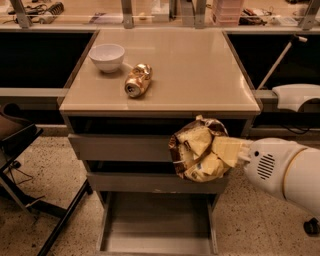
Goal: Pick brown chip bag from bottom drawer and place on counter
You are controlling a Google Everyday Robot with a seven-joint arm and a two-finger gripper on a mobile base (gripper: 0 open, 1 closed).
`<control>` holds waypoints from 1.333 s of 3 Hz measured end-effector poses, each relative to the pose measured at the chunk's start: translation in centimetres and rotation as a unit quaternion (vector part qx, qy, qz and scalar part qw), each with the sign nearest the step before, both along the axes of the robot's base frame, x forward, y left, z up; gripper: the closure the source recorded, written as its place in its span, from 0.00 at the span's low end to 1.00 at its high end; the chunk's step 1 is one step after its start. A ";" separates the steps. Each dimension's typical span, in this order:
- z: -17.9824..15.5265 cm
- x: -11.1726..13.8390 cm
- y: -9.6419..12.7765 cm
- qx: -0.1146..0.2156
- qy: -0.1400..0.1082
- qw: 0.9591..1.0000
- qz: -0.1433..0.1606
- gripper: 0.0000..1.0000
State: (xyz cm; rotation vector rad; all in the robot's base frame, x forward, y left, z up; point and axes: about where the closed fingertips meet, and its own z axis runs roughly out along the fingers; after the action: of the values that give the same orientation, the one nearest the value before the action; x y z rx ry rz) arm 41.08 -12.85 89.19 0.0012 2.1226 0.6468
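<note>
The brown chip bag [190, 147] is crumpled and held in the air in front of the upper two drawer fronts, just below the front edge of the counter [195, 70]. My gripper [212, 155] comes in from the right on a white arm [282, 167] and is shut on the bag's right side. The bottom drawer [157, 225] is pulled open below and shows a bare grey floor. The bag's top reaches almost to the counter's rim.
A white bowl [107, 56] and a crushed gold can [138, 80] lie on the counter's left half. A black chair frame [30, 165] stands at the left. A cluttered long desk [150, 10] runs behind, and a white device [297, 95] sits at the right.
</note>
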 end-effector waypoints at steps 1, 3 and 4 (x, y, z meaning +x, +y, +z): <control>5.9 1.6 -0.9 0.005 -0.049 0.998 -0.025 1.00; 22.5 4.1 2.3 -0.003 -0.181 0.982 -0.055 1.00; 22.5 4.1 2.4 -0.003 -0.181 0.982 -0.055 1.00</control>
State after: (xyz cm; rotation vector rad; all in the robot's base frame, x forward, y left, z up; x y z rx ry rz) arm 45.19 -10.49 111.72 -0.0018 1.7601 0.5293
